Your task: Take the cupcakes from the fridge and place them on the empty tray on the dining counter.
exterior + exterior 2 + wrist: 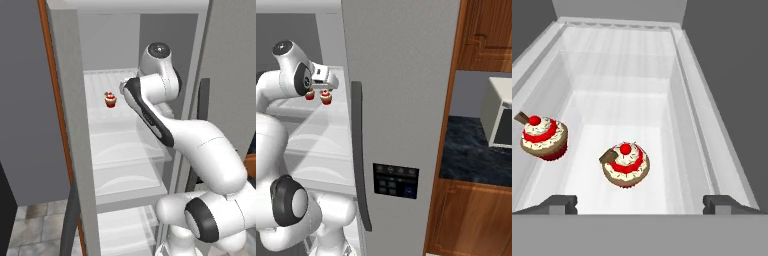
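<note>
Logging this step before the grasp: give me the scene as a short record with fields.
fridge: left door open, right door shut
shelf: translucent white, bears both cupcakes
nearer cupcake: upright, between the fingertips' lines, untouched
second cupcake: upright, off to the left in the hand view, apart from the first
end effector: open wide, empty, hovering above the shelf, aimed at the nearer cupcake
arm: reaches into the fridge from the open side
task progress: nothing picked up yet
</note>
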